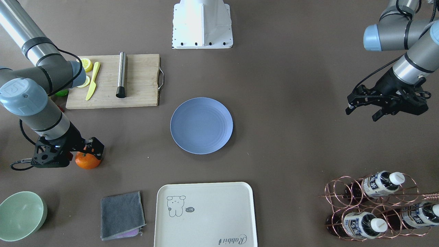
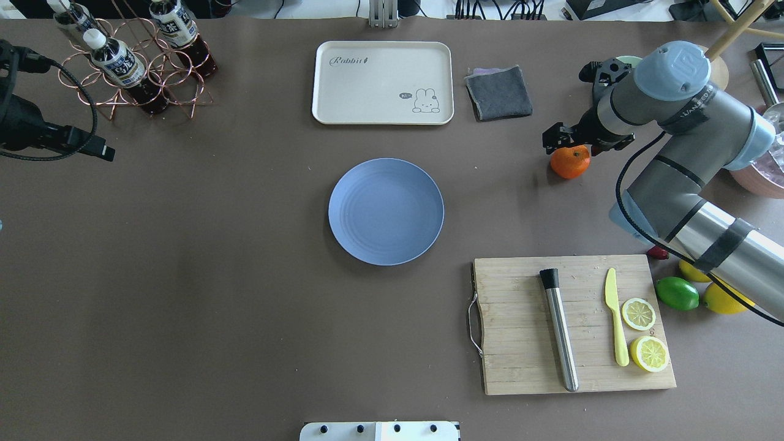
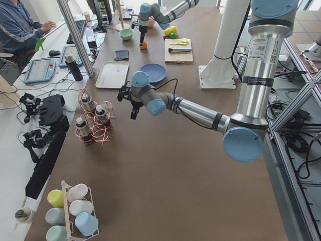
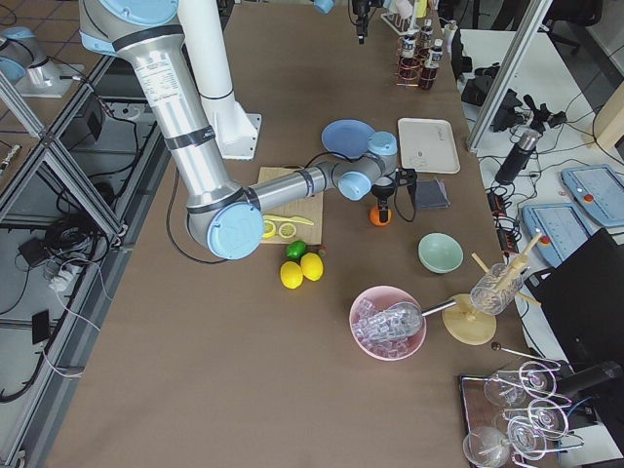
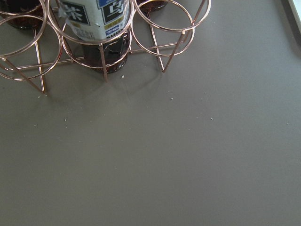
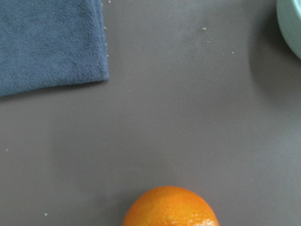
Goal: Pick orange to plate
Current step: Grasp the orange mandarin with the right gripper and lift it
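The orange [image 1: 88,162] rests on the brown table, well to the robot's right of the blue plate [image 1: 201,125], which holds nothing. My right gripper [image 1: 85,152] points down just over the orange [image 2: 569,163], open, its fingers straddling the fruit's upper part. The right wrist view shows only the top of the orange [image 6: 171,207] at its bottom edge, with no fingers in it. My left gripper [image 1: 363,109] hovers open and holds nothing, far off on the robot's left near the bottle rack [image 5: 101,42]. The plate [image 2: 386,211] lies at the table's middle.
A cutting board [image 1: 140,85] with lemon halves, a yellow knife and a steel rod lies near the right arm. A grey cloth [image 1: 121,214], mint bowl [image 1: 20,214] and cream tray [image 1: 205,214] line the far edge. A lime [image 2: 677,293] and lemons sit beside the board.
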